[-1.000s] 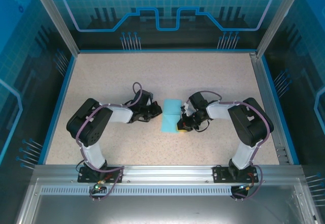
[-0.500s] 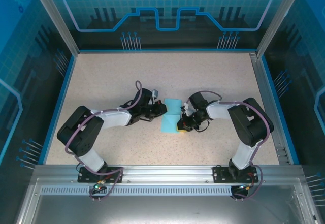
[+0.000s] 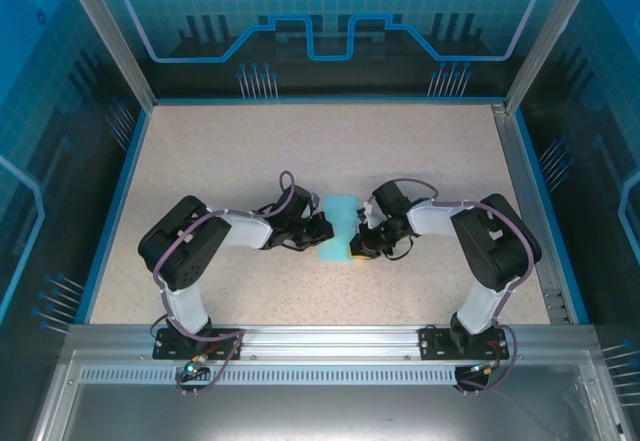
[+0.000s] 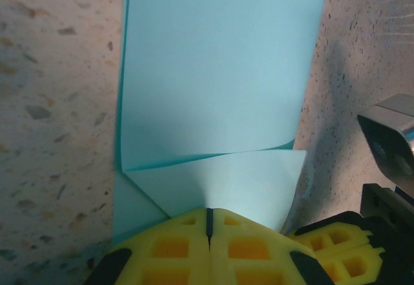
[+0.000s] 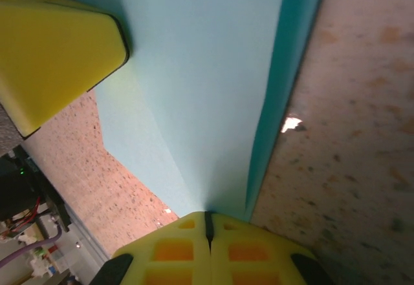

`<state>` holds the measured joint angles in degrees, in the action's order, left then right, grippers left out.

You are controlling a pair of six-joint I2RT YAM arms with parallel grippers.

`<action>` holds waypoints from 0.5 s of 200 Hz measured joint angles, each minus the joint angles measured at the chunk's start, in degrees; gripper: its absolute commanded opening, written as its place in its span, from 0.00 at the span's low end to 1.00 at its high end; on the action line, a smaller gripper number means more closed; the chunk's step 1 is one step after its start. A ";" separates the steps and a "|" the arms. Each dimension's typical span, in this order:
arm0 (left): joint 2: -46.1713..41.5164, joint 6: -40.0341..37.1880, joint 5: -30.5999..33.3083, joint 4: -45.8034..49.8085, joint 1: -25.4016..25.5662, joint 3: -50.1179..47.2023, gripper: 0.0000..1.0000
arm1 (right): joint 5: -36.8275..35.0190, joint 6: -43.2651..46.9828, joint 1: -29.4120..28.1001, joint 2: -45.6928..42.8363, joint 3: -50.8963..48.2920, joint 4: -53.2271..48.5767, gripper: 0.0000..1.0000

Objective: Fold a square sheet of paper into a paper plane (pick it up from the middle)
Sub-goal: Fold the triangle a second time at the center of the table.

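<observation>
The shut left gripper [image 4: 208, 215] presses on the folded square sheet of paper [image 3: 338, 219], and the right gripper jaws are shut at its corner. A corner fold seems underway. Next, its crease needs pressing flat.

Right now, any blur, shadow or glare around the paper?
Top external: sharp, evenly lit. Left wrist: square sheet of paper crisp, dark shadow on the table to its right. Right wrist: right gripper slightly soft, small glint on the table.

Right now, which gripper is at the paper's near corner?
The right gripper; the left gripper sits farther back, at the left edge of the paper.
</observation>
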<state>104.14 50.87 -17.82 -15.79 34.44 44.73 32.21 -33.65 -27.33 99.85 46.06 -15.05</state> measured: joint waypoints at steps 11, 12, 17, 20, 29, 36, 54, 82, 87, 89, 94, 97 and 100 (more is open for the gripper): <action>0.00 0.00 0.07 0.28 0.02 0.11 0.01 | -0.74 -0.26 0.00 -0.87 0.00 -0.96 0.05; 0.00 0.00 0.07 0.28 0.02 0.11 0.01 | -0.74 -0.31 0.00 -0.94 0.00 -1.01 0.05; 0.00 0.00 0.04 0.33 0.02 0.11 0.01 | -0.92 -0.42 0.00 -1.38 0.02 -1.31 0.05; 0.00 0.00 0.07 0.33 0.02 0.11 0.00 | -0.94 -0.50 0.00 -1.64 0.02 -1.42 0.06; 0.00 0.00 0.07 0.33 0.02 0.11 0.01 | -0.92 -0.72 0.00 -2.38 0.17 -1.88 0.06; 0.00 0.00 0.07 0.33 0.02 0.11 0.00 | -0.92 -0.87 -0.02 -2.80 0.55 -2.25 0.06; 0.00 0.00 0.07 0.33 0.02 0.11 0.01 | -0.92 -0.94 -0.20 -2.89 2.40 -2.69 0.06; 0.00 0.00 0.07 0.50 0.02 0.22 0.01 | -0.96 -1.33 -1.16 -1.36 6.71 -2.91 0.06; 0.00 0.00 0.07 0.50 0.02 0.22 0.01 | -1.07 -1.46 -1.38 -0.72 7.41 -2.91 0.06; 0.00 0.00 0.07 0.50 0.02 0.22 0.01 | -1.11 -1.53 -1.44 -0.55 7.63 -2.91 0.06; 0.00 0.00 0.07 0.50 0.02 0.22 0.01 | -1.27 -1.55 -1.66 0.15 8.20 -2.89 0.06; 0.00 0.00 0.07 0.50 0.02 0.22 0.01 | -1.33 -1.57 -1.75 0.55 8.48 -2.86 0.06; 0.00 0.00 0.07 0.50 0.02 0.22 0.01 | -1.36 -1.64 -1.90 0.94 8.74 -2.82 0.06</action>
<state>104.14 50.87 -17.76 -15.29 34.46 44.95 30.85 -35.29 -29.23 100.79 54.81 -17.87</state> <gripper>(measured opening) 0.051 0.062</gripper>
